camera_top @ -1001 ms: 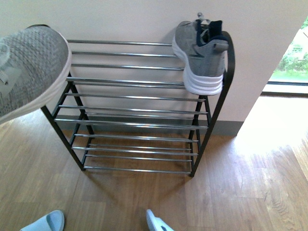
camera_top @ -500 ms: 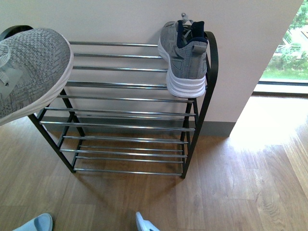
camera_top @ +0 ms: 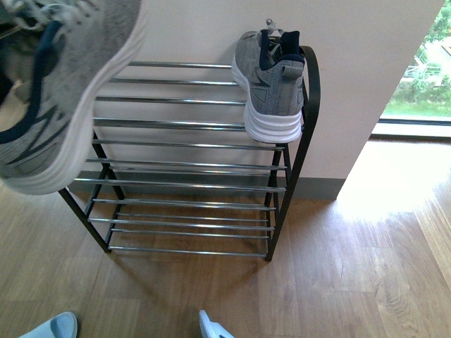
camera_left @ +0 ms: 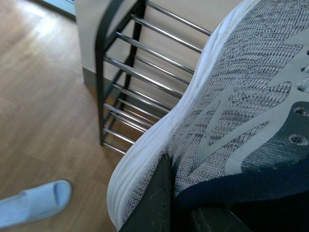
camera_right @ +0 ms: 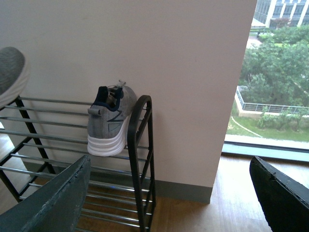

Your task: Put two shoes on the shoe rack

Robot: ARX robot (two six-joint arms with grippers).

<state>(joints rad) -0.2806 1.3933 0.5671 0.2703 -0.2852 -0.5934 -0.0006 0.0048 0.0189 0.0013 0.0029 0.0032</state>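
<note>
1. The fingers (camera_left: 153,205) of the left gripper (camera_left: 219,181) are clamped on the heel end of the held grey sneaker (camera_top: 67,91). One dark finger presses its knit side just above the white sole, and the other lies by the navy collar.
2. The right gripper (camera_right: 169,164) has its fingers (camera_right: 53,200) spread wide with nothing between them. It faces the right end of the shoe rack (camera_top: 190,163) from well back.
3. The left arm carries the held grey sneaker in the air before the rack's left end. The sneaker is steeply tilted, toe up, with its sole turned toward the rack.
4. The second grey sneaker (camera_top: 271,81) rests on the rack's top tier, just beside the right side frame, heel toward the robot.
5. Two pale blue slides (camera_top: 53,326) lie on the wooden floor (camera_top: 352,267) in front of the rack, well apart from it.
</note>
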